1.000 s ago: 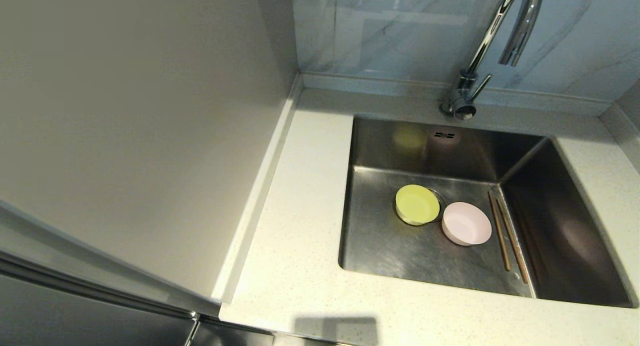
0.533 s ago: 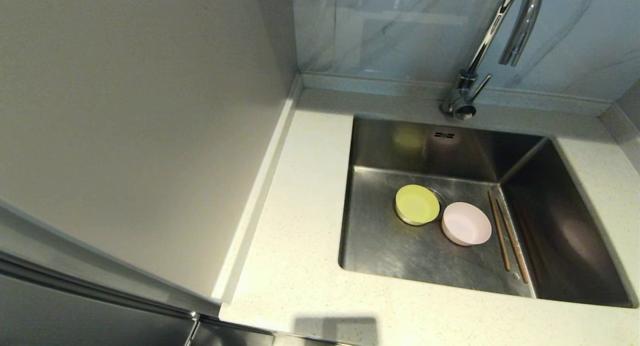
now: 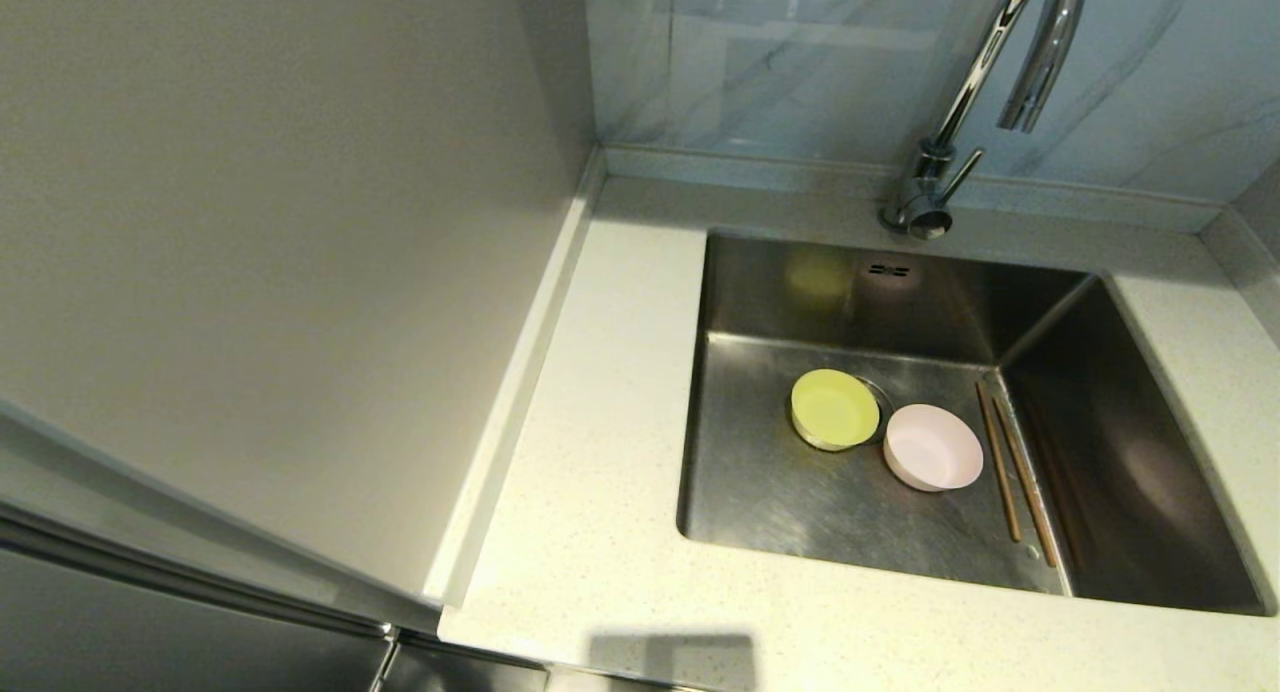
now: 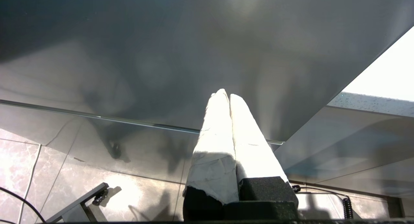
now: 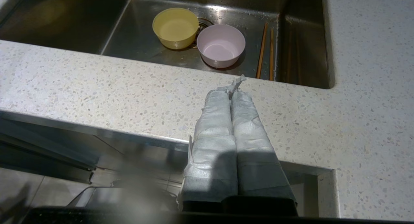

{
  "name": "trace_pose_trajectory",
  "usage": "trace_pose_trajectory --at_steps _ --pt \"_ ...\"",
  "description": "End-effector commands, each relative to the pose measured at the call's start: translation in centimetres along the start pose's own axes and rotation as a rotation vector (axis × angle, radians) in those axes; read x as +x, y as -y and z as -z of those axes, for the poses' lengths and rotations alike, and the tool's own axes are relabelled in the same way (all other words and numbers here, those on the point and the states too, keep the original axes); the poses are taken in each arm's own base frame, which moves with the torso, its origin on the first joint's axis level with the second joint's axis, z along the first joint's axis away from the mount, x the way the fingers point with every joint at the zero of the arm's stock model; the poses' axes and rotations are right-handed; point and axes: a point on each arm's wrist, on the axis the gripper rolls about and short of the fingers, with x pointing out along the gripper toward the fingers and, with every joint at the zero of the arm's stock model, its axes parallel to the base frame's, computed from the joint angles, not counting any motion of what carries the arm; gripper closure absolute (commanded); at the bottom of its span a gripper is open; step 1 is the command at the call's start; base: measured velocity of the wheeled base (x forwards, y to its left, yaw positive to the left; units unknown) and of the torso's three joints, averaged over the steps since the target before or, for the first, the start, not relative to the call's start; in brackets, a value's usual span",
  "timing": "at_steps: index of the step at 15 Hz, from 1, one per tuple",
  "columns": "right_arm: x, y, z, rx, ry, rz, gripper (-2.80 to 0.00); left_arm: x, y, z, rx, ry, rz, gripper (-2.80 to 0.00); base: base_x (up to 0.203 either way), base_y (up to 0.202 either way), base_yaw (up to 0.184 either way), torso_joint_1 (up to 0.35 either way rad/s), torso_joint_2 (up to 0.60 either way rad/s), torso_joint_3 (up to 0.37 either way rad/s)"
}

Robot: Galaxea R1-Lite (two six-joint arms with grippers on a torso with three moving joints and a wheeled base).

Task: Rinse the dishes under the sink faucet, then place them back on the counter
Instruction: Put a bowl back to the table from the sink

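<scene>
Sink (image 3: 760, 302) lies open from above; faucet (image 3: 1000, 82) overhangs its back.

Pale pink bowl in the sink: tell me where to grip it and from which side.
Grip the small round pale pink bowl by its thin rim, from above: it sits upright and open. Take the rim on the side facing the two brown wooden chopsticks; the yellow-green bowl crowds the other side.

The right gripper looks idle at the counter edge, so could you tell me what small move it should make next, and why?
Probably open the right gripper and reach toward the pink bowl: its fingers are shut and empty above the counter, and the bowl sits nearest it in the sink.
</scene>
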Motion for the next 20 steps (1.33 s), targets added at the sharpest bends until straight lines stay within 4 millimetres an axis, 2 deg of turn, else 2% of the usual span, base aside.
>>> trace_pose_trajectory --at_steps 1,20 --pt "0.01 0.0 -0.01 0.0 -0.001 -0.001 0.0 -0.02 0.0 0.0 0.0 0.004 0.0 0.0 0.0 0.0 0.0 0.0 0.0 0.0" --pt "0.01 0.0 0.0 0.0 -0.001 -0.001 0.0 -0.02 0.0 0.0 0.0 0.004 0.0 0.0 0.0 0.0 0.0 0.0 0.0 0.0"
